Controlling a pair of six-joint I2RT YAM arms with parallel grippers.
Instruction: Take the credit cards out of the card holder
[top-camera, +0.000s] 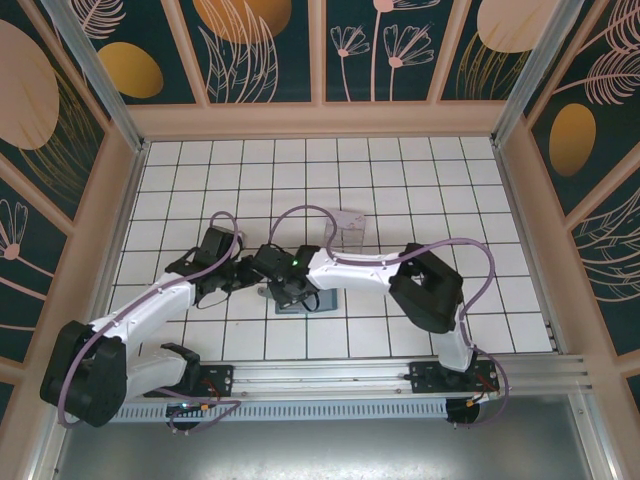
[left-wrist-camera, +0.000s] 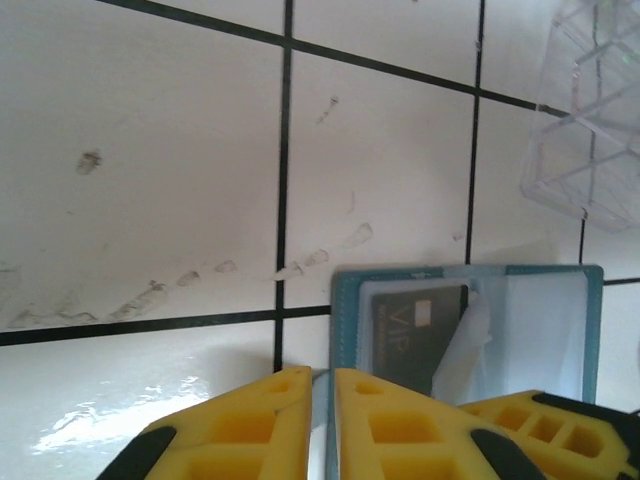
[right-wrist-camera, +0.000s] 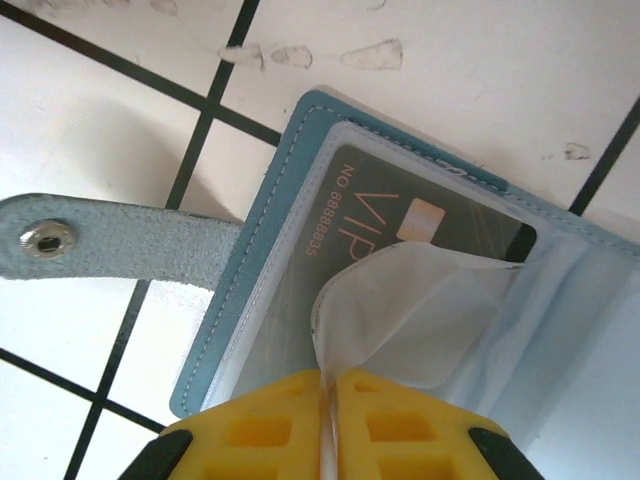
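Observation:
The teal card holder (top-camera: 296, 306) lies open on the tiled floor between both arms. A black credit card (right-wrist-camera: 400, 225) marked VIP sits inside a clear sleeve; it also appears in the left wrist view (left-wrist-camera: 415, 330). My left gripper (left-wrist-camera: 322, 375) is closing above the near edge of the card holder (left-wrist-camera: 345, 320). My right gripper (right-wrist-camera: 330, 375) is shut on a translucent sleeve leaf (right-wrist-camera: 420, 310) of the card holder (right-wrist-camera: 262, 250), which bulges up over the card. In the top view the left gripper (top-camera: 250, 272) and right gripper (top-camera: 283, 290) nearly touch.
The holder's grey strap tab (right-wrist-camera: 100, 245) with its snap sticks out to the side. A clear plastic tray (top-camera: 350, 230) stands about one tile beyond the holder, also in the left wrist view (left-wrist-camera: 590, 120). The right gripper's yellow fingers (left-wrist-camera: 540, 430) sit close beside my left ones.

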